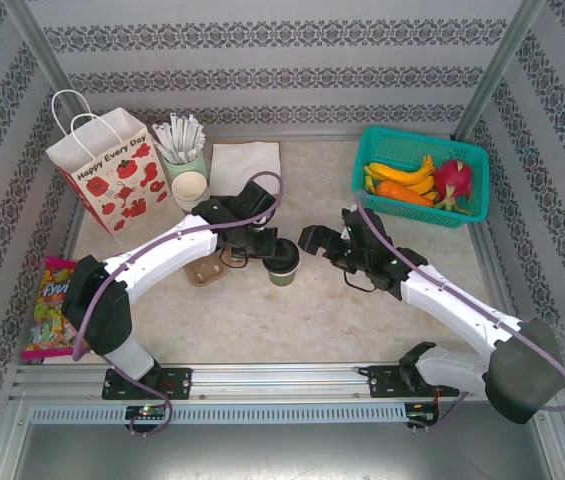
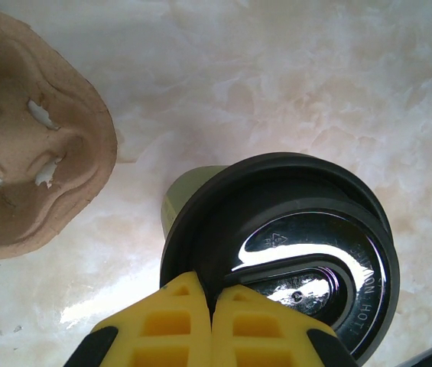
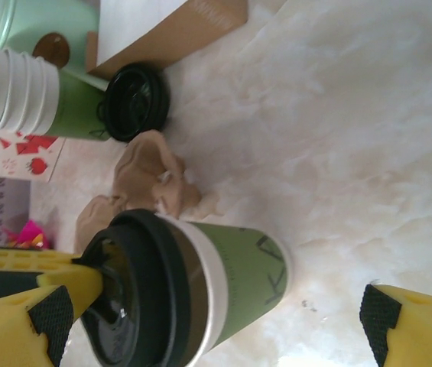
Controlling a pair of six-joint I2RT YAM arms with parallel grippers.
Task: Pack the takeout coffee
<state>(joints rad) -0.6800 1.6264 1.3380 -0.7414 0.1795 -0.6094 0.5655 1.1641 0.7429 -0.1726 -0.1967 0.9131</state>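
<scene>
The takeout coffee (image 1: 283, 268), an olive-green cup with a black lid, stands upright on the table's middle. In the left wrist view my left gripper (image 2: 209, 284) is shut, its yellow fingertips pinching the raised rim of the lid (image 2: 300, 245). From above, the left gripper (image 1: 267, 250) sits over the cup's back-left edge. My right gripper (image 1: 320, 243) stands open just right of the cup. In the right wrist view the cup (image 3: 238, 275) lies ahead between the spread fingers of the right gripper (image 3: 216, 321), untouched by them.
A brown pulp cup carrier (image 1: 205, 270) lies just left of the cup. Behind it stand white cups (image 1: 190, 188), a green holder of sticks (image 1: 187, 150), a napkin (image 1: 245, 165) and a strawberry-print paper bag (image 1: 112, 170). A teal fruit basket (image 1: 467, 150) sits back right, a candy bag (image 1: 50, 305) far left.
</scene>
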